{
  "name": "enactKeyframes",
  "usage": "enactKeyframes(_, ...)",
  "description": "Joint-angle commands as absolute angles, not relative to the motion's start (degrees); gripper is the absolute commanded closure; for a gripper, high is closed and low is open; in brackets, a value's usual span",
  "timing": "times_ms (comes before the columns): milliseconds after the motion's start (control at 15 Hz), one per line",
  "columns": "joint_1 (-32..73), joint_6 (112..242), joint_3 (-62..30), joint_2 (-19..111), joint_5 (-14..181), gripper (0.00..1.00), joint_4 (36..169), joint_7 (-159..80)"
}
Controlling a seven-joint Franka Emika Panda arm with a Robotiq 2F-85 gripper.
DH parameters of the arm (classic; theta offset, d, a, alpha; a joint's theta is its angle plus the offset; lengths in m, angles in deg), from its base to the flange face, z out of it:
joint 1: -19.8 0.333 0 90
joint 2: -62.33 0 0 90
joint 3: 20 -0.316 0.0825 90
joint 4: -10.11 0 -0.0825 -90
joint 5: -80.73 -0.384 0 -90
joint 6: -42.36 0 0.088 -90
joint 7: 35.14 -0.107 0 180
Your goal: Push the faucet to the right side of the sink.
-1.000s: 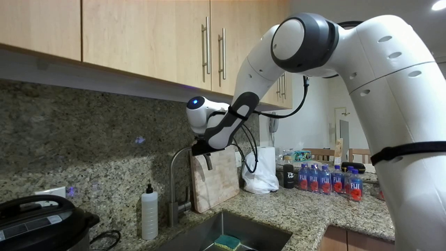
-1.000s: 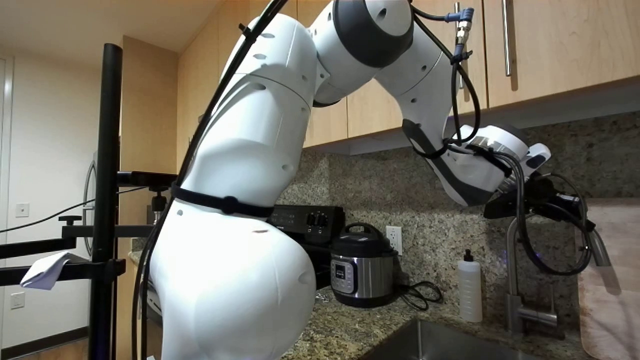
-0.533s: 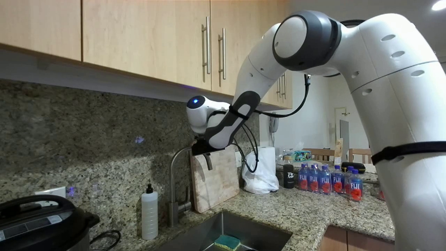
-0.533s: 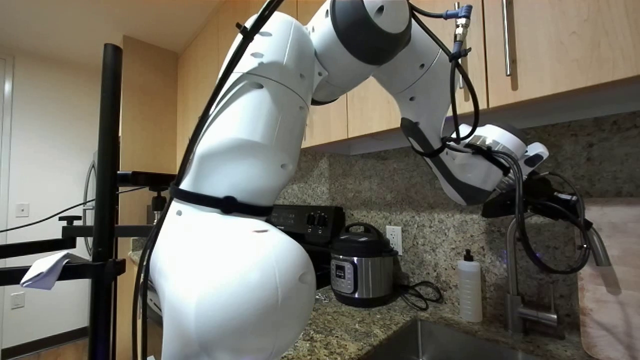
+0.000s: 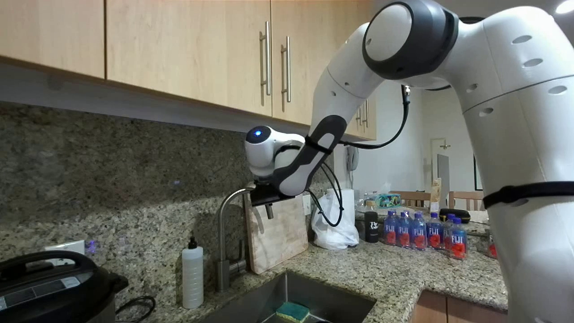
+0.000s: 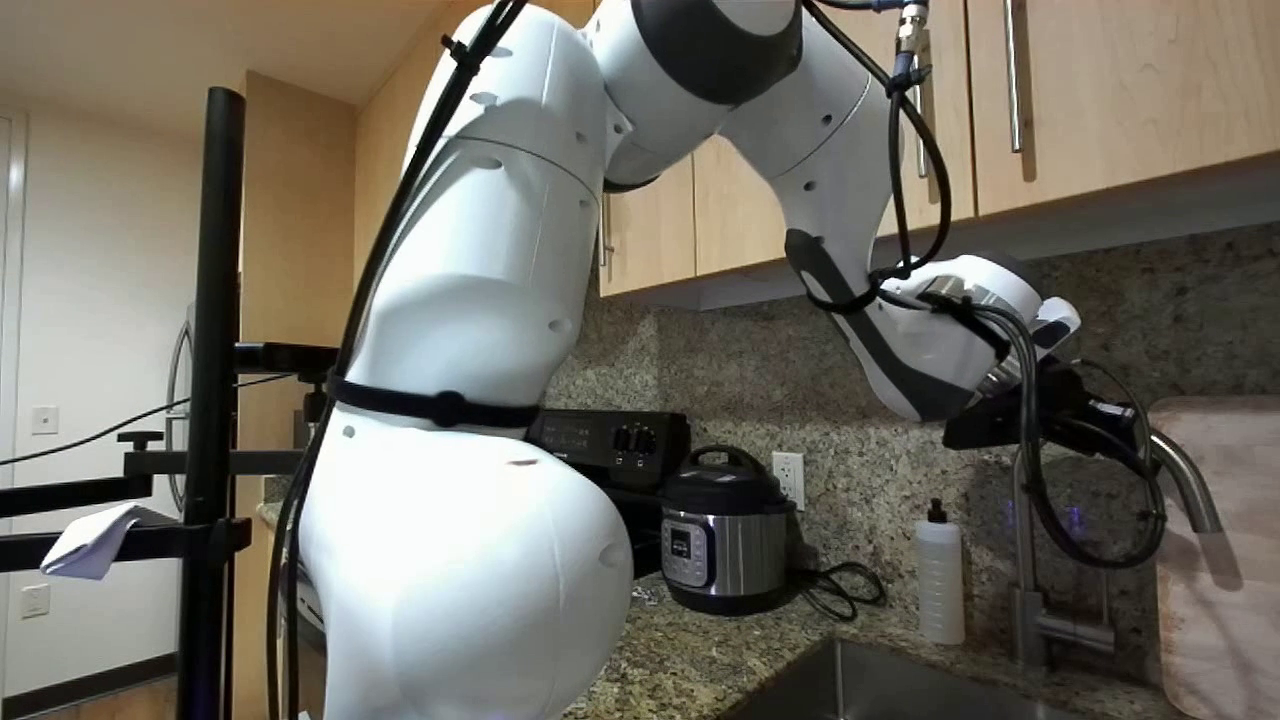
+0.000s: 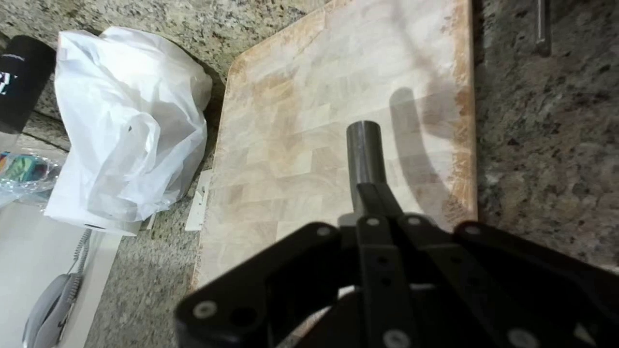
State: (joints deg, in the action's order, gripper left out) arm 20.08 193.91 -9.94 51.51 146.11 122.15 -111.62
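The wrist view had my gripper (image 7: 378, 193) closed and empty, lined up with the spout (image 7: 366, 150); I couldn't tell whether they touched. In both exterior views the faucet (image 5: 221, 235) stood just beyond the far edge of the sink (image 5: 329, 291), pointing right. I judged the push well along, calling next for a gentle nudge right, then backing off.

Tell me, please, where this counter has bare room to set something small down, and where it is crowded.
Bare: the stretch of granite counter bordered by the sink, the white bag and the row of water bottles. Crowded: behind the sink, where the black-capped bottle, faucet and cutting board stand close together; the closed tool is near the spout.
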Motion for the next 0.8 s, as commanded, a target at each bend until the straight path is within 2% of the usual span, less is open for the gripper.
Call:
enactKeyframes(0,20.45,196.11,-9.47,57.18,151.07,1.0,129.68,-115.72)
enactKeyframes(267,20.75,197.44,-10.5,62.72,152.26,1.0,137.18,-113.12)
enactKeyframes(733,20.87,197.74,-13.71,74.34,142.94,1.0,150.27,-97.39)
